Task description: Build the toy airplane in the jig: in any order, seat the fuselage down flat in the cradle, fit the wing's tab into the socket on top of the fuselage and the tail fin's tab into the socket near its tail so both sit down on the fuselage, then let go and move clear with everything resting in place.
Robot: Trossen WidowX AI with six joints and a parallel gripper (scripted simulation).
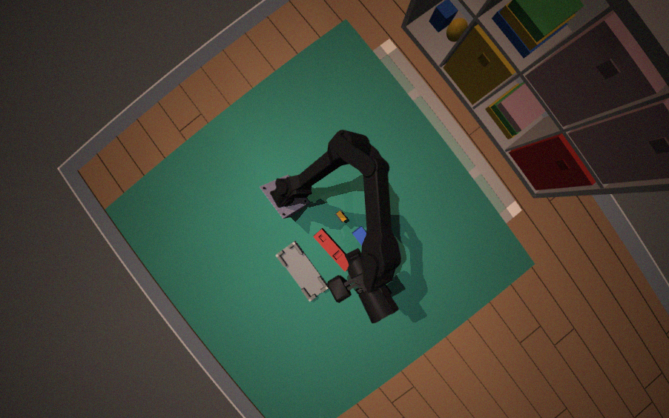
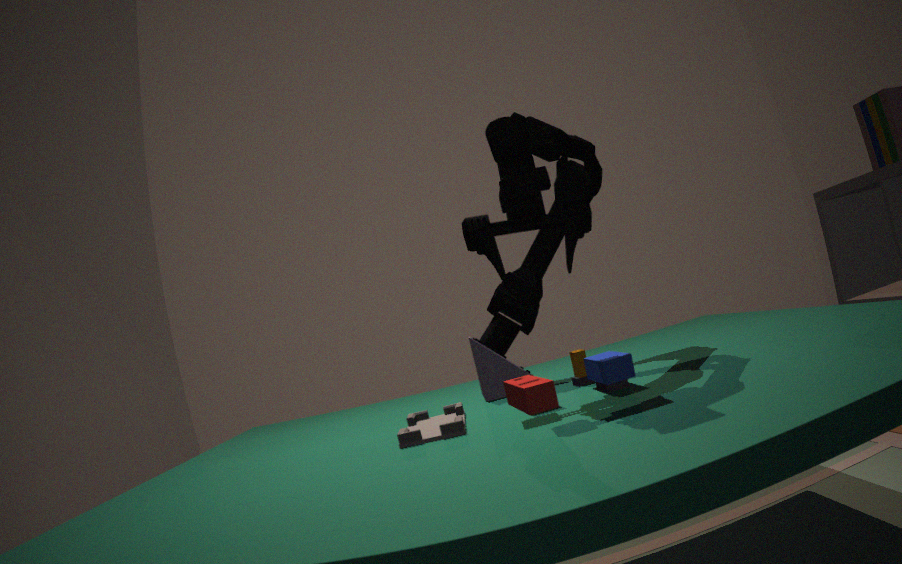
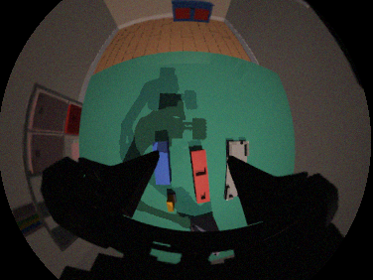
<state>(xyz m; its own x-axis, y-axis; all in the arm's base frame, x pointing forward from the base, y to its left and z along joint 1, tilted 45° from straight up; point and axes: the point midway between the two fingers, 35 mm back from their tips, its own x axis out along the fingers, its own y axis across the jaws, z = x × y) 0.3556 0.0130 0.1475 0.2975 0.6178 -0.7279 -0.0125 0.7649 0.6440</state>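
Near to far in the exterior view: the grey cradle (image 2: 432, 425) at lower centre is seen bare, the red fuselage (image 2: 530, 393) just beyond it, then the blue wing (image 2: 608, 367) and orange tail fin (image 2: 578, 362), all apart on the green mat (image 2: 332, 492). The gripper (image 2: 528, 256) is held high above, jaws wide apart, nothing held. Approach is judged in hand; descent onto the fuselage is called for next. Open room is noted around the fuselage.

The arm (image 2: 532, 266) is matte black throughout — blocky, rounded link housings on a grey wedge-shaped base (image 2: 493, 375), ending in two tapered, pointed black fingers (image 2: 570, 256).
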